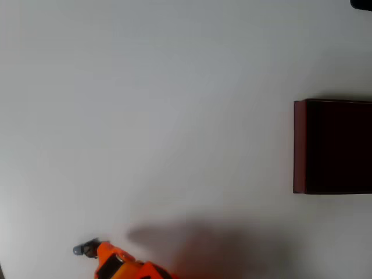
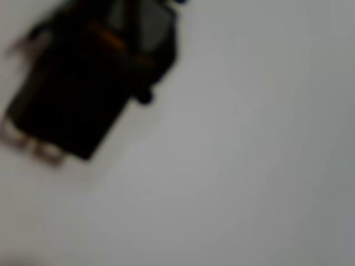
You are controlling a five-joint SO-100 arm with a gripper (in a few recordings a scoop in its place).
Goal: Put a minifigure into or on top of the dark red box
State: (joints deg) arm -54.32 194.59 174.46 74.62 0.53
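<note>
The minifigure (image 1: 85, 249) is a tiny grey and black toy at the bottom left of the white table in the overhead view. It touches the tip of my orange gripper (image 1: 104, 253), which reaches in from the bottom edge. How the jaws stand is hidden, and so is any grip on the toy. In the wrist view the minifigure (image 2: 89, 83) is a large dark blur at the upper left, very close to the camera. The dark red box (image 1: 300, 145) stands at the right edge, far from the gripper, with a near-black inside.
The white table (image 1: 174, 116) stretches between the gripper and the box. A soft shadow (image 1: 203, 244) lies right of the arm near the bottom edge. A small dark object (image 1: 363, 3) sits in the top right corner.
</note>
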